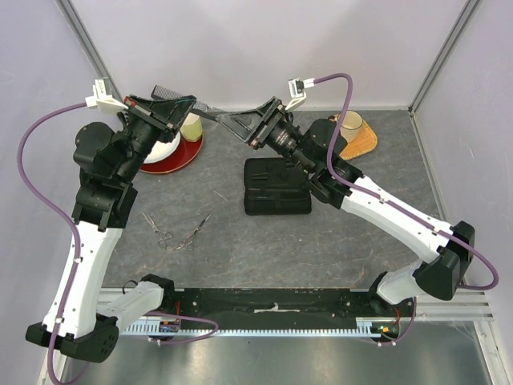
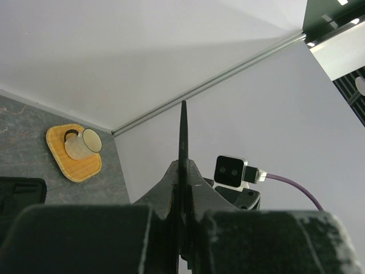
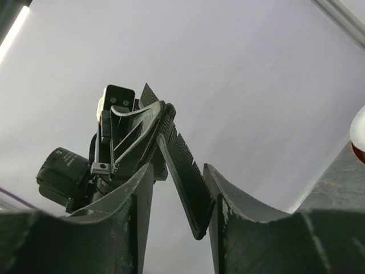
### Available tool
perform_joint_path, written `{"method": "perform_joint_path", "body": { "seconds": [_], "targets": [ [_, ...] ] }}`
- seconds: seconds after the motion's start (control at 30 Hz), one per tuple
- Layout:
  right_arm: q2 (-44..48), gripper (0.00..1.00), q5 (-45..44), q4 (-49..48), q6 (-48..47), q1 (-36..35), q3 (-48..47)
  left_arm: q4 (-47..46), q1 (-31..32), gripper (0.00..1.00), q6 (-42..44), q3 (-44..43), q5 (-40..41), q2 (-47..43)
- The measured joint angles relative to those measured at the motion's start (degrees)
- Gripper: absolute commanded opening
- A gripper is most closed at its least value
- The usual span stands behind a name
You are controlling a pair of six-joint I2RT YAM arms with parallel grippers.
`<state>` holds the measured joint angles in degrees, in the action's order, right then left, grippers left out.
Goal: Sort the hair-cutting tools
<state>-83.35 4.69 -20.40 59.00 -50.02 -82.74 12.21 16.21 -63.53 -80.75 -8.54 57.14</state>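
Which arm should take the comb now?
Right. The right gripper has its fingers on either side of the comb at its free end, not yet clamped. The left gripper is shut on the comb further along, so it can only let go.

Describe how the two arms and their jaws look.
Left arm and right arm alike: white shells on the long links, black joints and bases. A purple cable loops to a small white camera at each wrist. Jaws black and scuffed.

L arm [image 1: 86, 253] & R arm [image 1: 398, 210]: white link shells, black joints, black bases. Purple cable [image 1: 26, 164] loops along each to a white-cased wrist cam [image 1: 102, 92]. L gripper [image 1: 192, 103] & R gripper [image 1: 228, 120] black; truss-shaped fingers [image 3: 122, 228], edges scuffed grey.
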Motion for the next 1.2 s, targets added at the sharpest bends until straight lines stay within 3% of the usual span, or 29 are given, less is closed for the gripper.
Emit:
{"method": "perform_joint_path", "body": {
  "seconds": [0.2, 0.23, 0.3, 0.33, 0.43, 0.57, 0.73, 1.0, 1.2],
  "targets": [
    [-0.8, 0.17, 2.4, -2.1, 2.7, 1.1, 0.3, 0.0, 0.0, 0.02, 0.0, 0.0, 0.1, -0.3],
    [-1.0, 0.09, 2.7, -2.3, 3.2, 1.2, 0.4, 0.0, 0.0, 0.04, 0.0, 0.0, 0.1, -0.4],
    [-1.0, 0.03, 3.2, -2.8, 4.2, 1.3, 0.4, 0.2, 0.0, 0.21, 0.0, 0.0, 0.2, -0.4],
    [-1.0, 0.0, 3.3, -3.1, 4.5, 1.4, 0.4, 0.3, 0.0, 0.39, -0.1, 0.0, 0.2, -0.4],
    [-1.0, 0.0, 3.7, -3.0, 5.1, 1.7, 0.4, 1.0, 0.0, 0.71, 0.0, 0.0, 0.4, -0.5],
    [-1.0, 0.0, 3.7, -1.0, 5.1, 2.3, 0.8, 1.8, 0.0, 0.85, 0.2, 1.3, 0.4, -1.3],
    [-0.3, 0.0, 4.5, 3.7, 4.8, 5.0, 3.4, 5.6, 0.0, 0.86, 2.6, 3.3, -0.7, -3.5],
    [6.4, 0.0, 4.5, 21.9, -3.5, 12.3, 11.2, 10.9, 0.0, 0.81, 7.9, 12.9, -5.6, -6.6],
    [11.7, 0.0, 5.9, 35.8, -10.5, 20.1, 17.6, 11.5, 0.1, 0.79, 10.4, 18.4, -11.6, -1.5]
  ]
}}
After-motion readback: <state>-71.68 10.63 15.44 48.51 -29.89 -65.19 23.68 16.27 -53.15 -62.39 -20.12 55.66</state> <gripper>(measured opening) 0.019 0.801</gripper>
